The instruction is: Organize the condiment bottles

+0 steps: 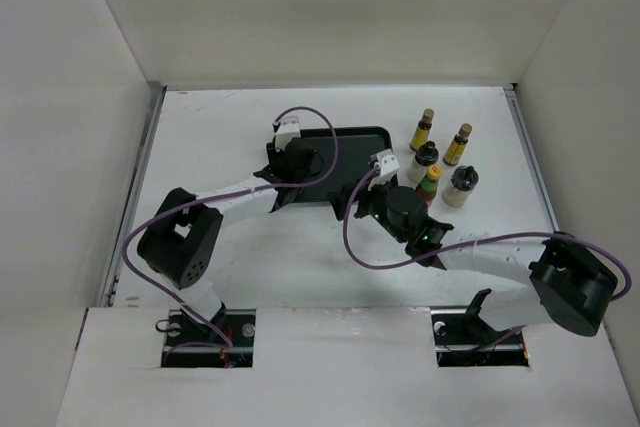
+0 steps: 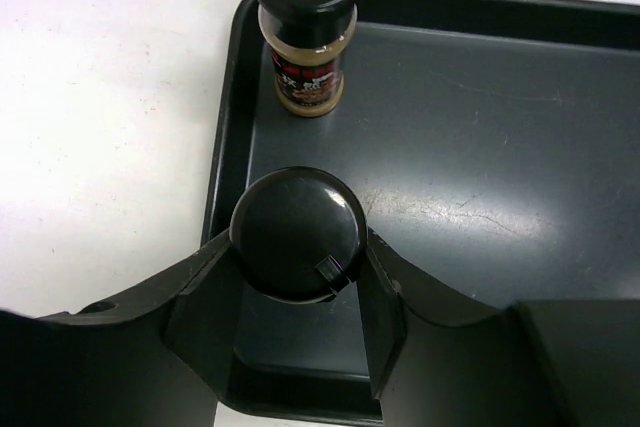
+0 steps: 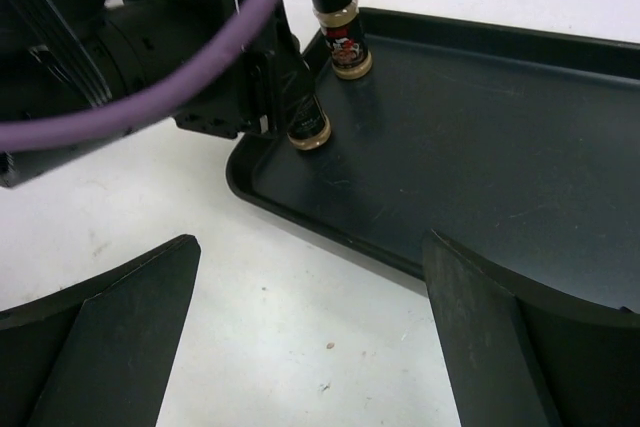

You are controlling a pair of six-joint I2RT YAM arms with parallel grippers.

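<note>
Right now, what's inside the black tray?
Two short black-capped jars are inside the tray: the free jar near a corner, and the held jar clamped in the left gripper. From above, the left arm covers both jars and that end of the tray.

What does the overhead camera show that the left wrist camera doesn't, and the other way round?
Only the overhead view: five bottles standing on the table right of the tray, plus the left arm and right arm. Only the left wrist view: the left hand shut on a black-capped jar in the tray, and a second black-capped jar standing near the tray's corner; the left arm hides both from above. Both: the tray.
</note>
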